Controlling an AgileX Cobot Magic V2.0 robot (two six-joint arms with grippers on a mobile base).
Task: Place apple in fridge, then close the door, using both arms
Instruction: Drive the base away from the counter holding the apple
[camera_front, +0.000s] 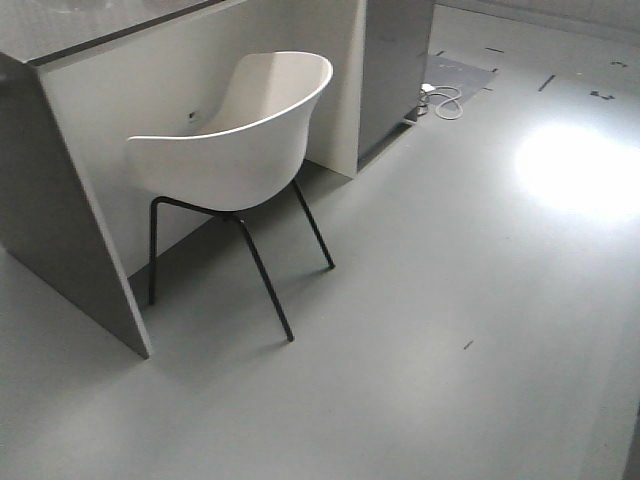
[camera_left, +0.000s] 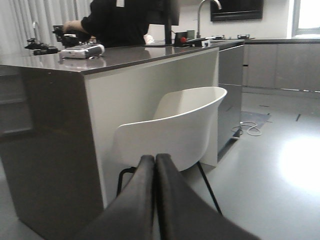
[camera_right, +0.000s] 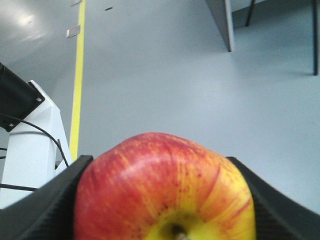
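Red streaked apple (camera_right: 162, 190), yellow near stem, gripped both sides

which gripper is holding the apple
The right gripper, clamped on both sides of the red and yellow apple; the left gripper is closed with nothing in it.

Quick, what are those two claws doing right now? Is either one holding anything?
Left claw: closed, holding nothing.
Right claw: closed on the apple.

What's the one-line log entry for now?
right gripper: shut on round red-yellow apple | left gripper: shut, empty | fridge: not in view
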